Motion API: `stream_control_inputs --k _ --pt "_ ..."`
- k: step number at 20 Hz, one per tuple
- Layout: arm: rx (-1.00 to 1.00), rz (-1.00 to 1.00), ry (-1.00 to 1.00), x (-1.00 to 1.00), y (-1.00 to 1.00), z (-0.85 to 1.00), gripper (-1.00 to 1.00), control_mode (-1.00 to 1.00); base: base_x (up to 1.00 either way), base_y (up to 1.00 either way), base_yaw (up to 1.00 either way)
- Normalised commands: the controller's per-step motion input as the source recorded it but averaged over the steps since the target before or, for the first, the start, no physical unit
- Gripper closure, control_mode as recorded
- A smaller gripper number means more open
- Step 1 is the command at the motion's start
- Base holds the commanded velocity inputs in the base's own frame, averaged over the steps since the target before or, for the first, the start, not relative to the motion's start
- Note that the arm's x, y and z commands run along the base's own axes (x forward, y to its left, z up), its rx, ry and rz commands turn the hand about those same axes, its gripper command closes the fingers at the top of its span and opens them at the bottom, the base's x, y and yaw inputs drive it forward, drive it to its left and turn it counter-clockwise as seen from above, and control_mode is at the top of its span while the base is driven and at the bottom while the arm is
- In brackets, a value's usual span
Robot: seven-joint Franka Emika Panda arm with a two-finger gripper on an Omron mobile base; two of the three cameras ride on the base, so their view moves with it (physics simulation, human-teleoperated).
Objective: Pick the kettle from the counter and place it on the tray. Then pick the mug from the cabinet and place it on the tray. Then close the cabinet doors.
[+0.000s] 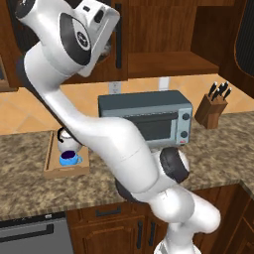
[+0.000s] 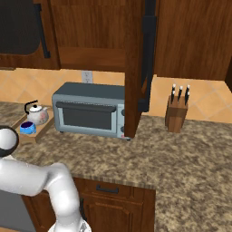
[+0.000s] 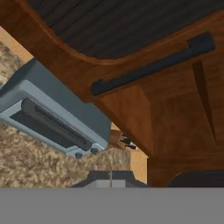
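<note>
The kettle (image 1: 66,138) and the blue mug (image 1: 70,158) both sat on the wooden tray (image 1: 49,158) at the left end of the granite counter (image 1: 30,191), the mug just in front of the kettle; the right base view showed the same pair, kettle (image 2: 37,114) behind mug (image 2: 27,128). The toaster oven (image 1: 145,119) stood just right of the tray, a knife block (image 1: 212,108) further right. The cabinet (image 1: 171,62) stood open with its shelf bare. In the hand view the gripper (image 3: 110,180) pointed at the left cabinet door (image 3: 144,48) near its black bar handle (image 3: 153,65), jaws pressed together, pinching nothing. No readable writing or brand showed on any item.
</note>
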Motion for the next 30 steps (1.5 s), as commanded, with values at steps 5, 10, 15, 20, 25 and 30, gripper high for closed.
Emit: stream_control_inputs --k 5,10,15,20,25,30 --pt "0.16 0.07 -0.16 -0.72 -0.96 -0.74 1.0 -1.0 0.0 0.0 0.0" --pt "0.24 0.03 -0.23 -0.54 -0.88 -0.64 1.0 -1.0 0.0 0.0 0.0" --pt "0.28 0.0 -0.29 -0.04 -0.75 -0.25 1.0 -1.0 0.0 0.0 0.0" --pt "0.15 -0.03 -0.18 0.0 -0.5 -0.02 1.0 -1.0 0.0 0.0 0.0" --pt "0.0 -0.01 0.0 0.0 -0.06 0.0 1.0 -1.0 0.0 0.0 0.0" --pt "0.16 -0.03 -0.04 -0.04 -0.12 0.0 1.0 -1.0 0.0 0.0 0.0"
